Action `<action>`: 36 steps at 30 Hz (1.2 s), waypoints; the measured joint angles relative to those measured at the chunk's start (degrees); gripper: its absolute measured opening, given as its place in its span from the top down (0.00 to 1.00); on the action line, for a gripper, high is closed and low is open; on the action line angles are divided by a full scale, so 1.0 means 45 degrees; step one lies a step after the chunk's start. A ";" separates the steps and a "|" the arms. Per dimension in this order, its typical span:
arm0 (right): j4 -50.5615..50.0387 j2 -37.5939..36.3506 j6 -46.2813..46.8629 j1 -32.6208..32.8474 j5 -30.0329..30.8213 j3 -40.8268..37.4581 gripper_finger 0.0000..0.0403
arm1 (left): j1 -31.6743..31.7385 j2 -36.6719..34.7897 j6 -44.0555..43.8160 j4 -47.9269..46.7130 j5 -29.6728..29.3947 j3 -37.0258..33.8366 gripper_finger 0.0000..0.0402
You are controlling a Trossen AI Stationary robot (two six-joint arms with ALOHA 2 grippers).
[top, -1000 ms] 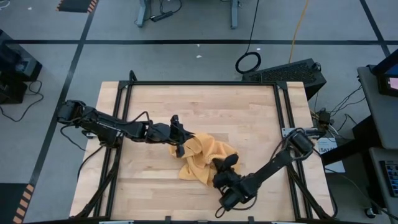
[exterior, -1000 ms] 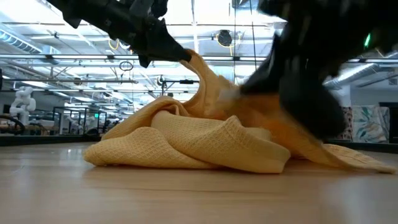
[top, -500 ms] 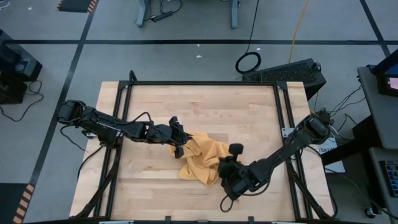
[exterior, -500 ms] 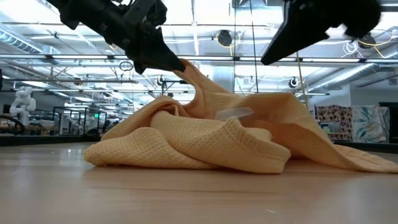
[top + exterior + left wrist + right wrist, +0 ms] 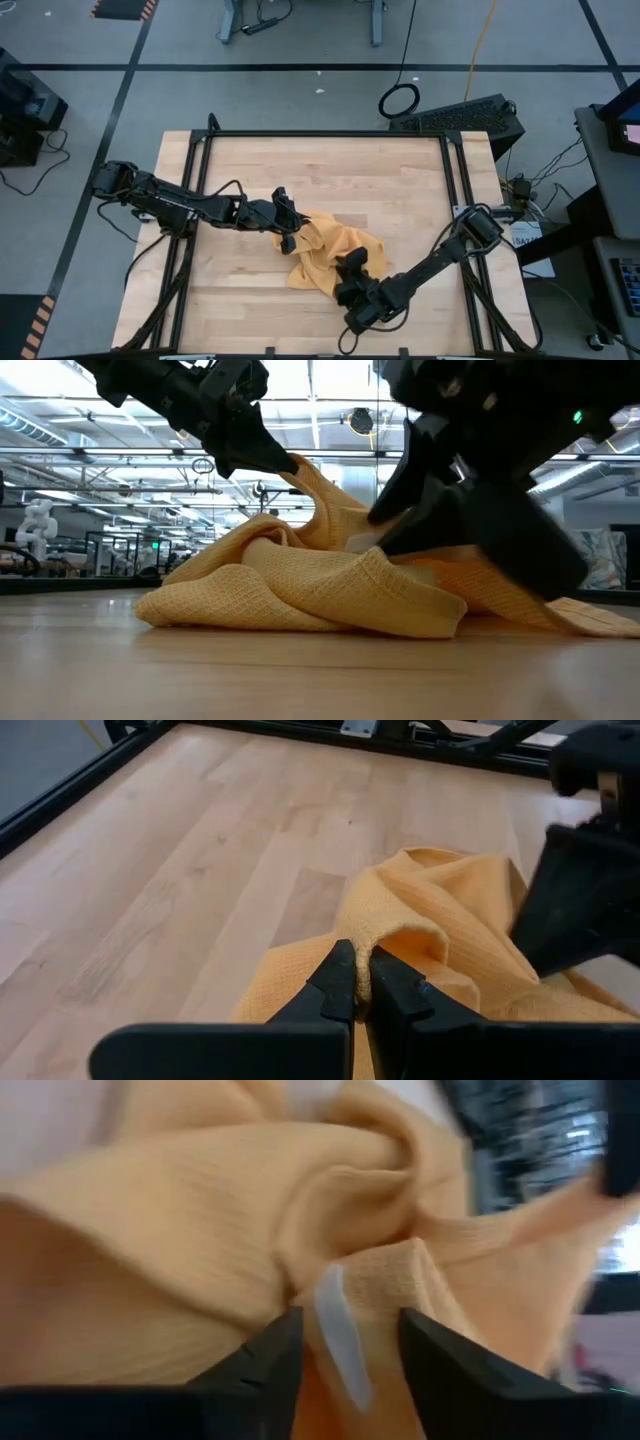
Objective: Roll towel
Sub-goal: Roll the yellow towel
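My left tool (image 5: 362, 982) is pinched tight on a raised fold of the towel (image 5: 330, 255), holding that fold up off the counter (image 5: 330, 165) at the cloth's left end. My right tool (image 5: 345, 1342) stands partly spread, its two fingers straddling a bunched fold with a pale tag (image 5: 340, 1335) between them, not clamped; it presses into the towel's near right side.

The towel lies crumpled in a loose heap just right of the counter's centre, toward the near half. It is not spread flat, so it has no clean long axis; the heap runs roughly from the lifted fold at the upper left down toward the near right, where a thin flap trails flat onto the wood (image 5: 590, 622). In the low view the heap's peak sits under my left tool, and thick rounded folds (image 5: 300, 595) face the near edge.

Bare wood lies open all round: a broad stretch toward the far rail, and wide room to the left and right. The near edge is closest to the heap.
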 joint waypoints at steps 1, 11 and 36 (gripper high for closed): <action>-0.0033 0.0040 -0.0003 -0.0046 0.0104 0.0000 0.57 | 0.0000 0.0000 0.0000 0.0000 -0.0005 0.0000 0.97; -0.0273 0.0087 0.0542 -0.1040 -0.1851 0.0005 0.96 | 0.0002 0.0000 -0.0005 0.0049 -0.0010 0.0000 0.97; -0.4792 -0.6072 0.2320 -0.1769 -0.0898 0.0010 1.00 | -0.1173 0.0000 0.0002 0.0108 0.0330 0.0000 0.97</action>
